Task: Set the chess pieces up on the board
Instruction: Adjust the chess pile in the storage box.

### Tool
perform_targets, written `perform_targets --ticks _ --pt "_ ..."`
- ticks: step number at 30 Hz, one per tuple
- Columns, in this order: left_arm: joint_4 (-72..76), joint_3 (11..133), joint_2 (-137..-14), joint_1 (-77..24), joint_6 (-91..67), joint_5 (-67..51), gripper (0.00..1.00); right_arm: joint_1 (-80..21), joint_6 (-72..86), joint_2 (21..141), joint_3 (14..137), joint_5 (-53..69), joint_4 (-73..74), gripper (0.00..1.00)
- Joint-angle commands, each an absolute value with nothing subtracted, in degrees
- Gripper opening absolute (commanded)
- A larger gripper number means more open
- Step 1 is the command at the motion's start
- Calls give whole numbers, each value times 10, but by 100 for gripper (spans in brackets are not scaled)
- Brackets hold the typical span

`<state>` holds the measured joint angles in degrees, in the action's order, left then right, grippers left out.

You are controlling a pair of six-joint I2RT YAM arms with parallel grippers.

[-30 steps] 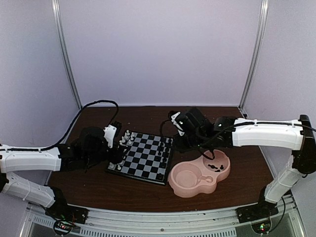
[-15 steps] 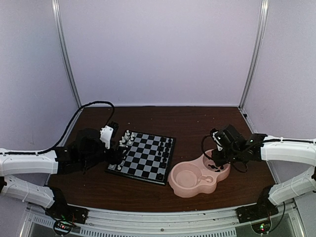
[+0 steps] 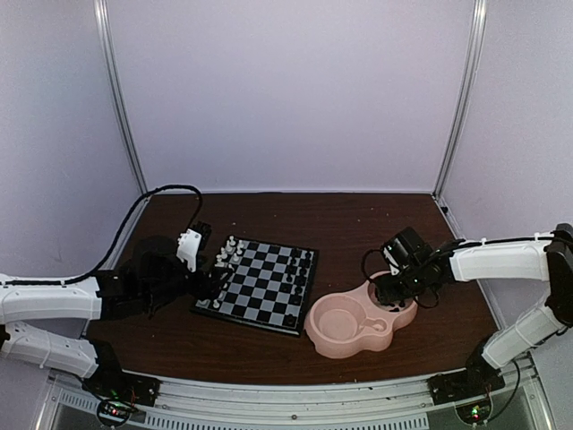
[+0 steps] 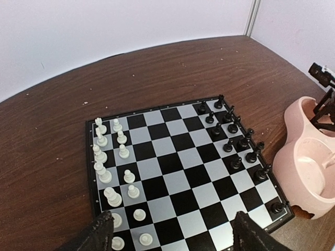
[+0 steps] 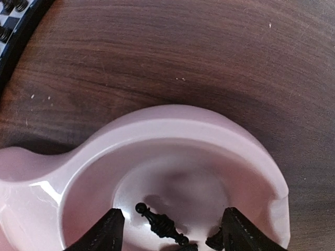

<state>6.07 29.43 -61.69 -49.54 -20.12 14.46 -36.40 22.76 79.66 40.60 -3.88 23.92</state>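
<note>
The board point(image 3: 266, 291) lies on the brown table, left of centre. White chess pieces point(image 4: 112, 157) fill its left two rows, and black ones point(image 4: 238, 144) line its right edge. My left gripper point(image 4: 172, 232) hovers open over the board's near-left part point(image 3: 210, 279), holding nothing. In the right bowl of the pink dish point(image 5: 172, 123), my right gripper point(image 5: 172, 230) is also open. A black piece point(image 5: 162, 226) lies on its side between the fingers, untouched. Another dark piece point(image 5: 214, 240) peeks out by the right finger.
The pink double-bowl dish point(image 3: 347, 346) sits right of the board; its left bowl looks bare. A black cable point(image 3: 166, 191) arcs over the left arm. Metal frame posts point(image 3: 119, 98) and pale walls close in the back and sides.
The right arm swung from the board's far right corner over to the dish's right bowl and its jaws spread. The left jaws widened and the left arm drew back slightly.
</note>
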Motion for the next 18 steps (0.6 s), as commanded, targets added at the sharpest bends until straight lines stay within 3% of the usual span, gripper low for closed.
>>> perform_targets --ticks 1,4,9,12,18 --pt "99 281 -586 -492 -202 132 78 -340 238 833 431 -3 209 73" --pt "101 279 -581 -492 -199 125 79 -334 239 861 437 -1 201 81" --pt "103 281 -588 -492 -196 115 79 -333 240 915 451 29 200 80" --pt "104 283 -593 -492 -194 110 79 -333 237 928 459 40 202 71" --pt "103 286 -598 -492 -192 105 79 -334 231 909 451 32 195 41"
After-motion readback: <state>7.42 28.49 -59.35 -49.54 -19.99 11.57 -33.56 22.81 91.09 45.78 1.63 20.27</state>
